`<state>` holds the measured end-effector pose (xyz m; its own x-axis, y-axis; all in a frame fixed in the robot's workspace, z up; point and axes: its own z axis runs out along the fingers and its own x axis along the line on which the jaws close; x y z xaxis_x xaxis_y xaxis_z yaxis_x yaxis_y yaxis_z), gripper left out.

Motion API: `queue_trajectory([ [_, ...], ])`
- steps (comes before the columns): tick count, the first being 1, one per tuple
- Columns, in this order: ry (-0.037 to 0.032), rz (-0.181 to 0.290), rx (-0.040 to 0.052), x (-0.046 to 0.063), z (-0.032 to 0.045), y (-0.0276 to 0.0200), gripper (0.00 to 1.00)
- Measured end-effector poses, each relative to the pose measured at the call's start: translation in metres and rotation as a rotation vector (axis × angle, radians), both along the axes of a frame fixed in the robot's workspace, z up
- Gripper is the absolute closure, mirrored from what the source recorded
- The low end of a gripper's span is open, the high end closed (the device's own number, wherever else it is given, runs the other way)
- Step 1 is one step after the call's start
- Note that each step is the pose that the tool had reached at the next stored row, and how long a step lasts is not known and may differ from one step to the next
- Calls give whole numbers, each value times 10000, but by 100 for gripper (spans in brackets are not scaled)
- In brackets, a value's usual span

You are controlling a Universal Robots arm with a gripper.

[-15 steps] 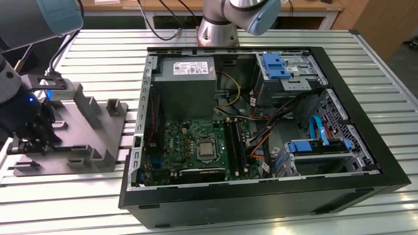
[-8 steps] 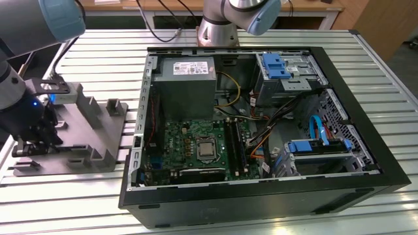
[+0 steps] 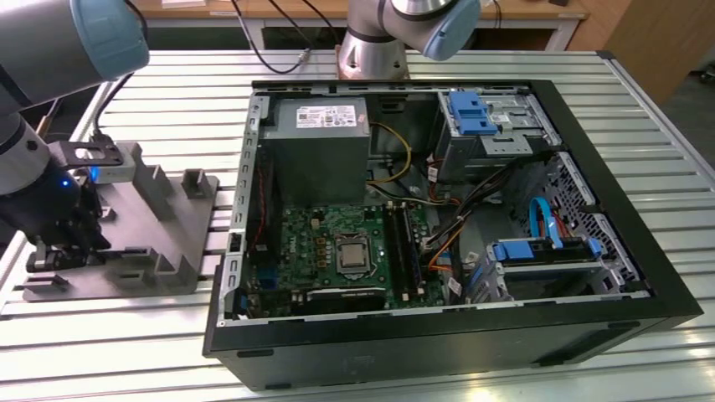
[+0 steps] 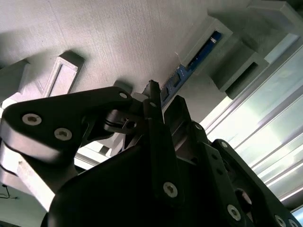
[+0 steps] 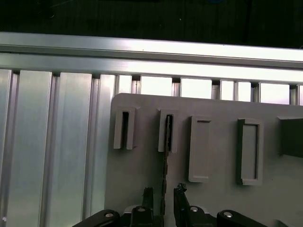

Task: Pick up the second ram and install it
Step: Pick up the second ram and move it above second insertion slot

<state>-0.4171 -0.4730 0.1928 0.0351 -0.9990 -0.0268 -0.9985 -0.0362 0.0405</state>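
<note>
The exterior view looks steeply down from above, far enough back to take in the open case (image 3: 447,339), the slatted worktop (image 3: 167,84) and the grey holder (image 3: 184,226) at the exterior view's left. The first wrist view faces straight down on that holder from close by, past the end effector (image 5: 163,195). The second wrist view sits nearer still, looking along the end effector's links at the same holder.

At the exterior view's left the gripper (image 3: 62,251) hangs low over the grey holder block (image 3: 167,213), perhaps touching it, beside the open computer case (image 3: 447,343).
</note>
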Motion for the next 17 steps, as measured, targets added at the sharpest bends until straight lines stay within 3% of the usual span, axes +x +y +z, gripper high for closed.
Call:
queue_trajectory([
  [8,-2,0,2,0,-3,0,71],
  [12,-2,0,2,0,-4,0,86],
  [17,-2,0,2,0,-5,0,86],
])
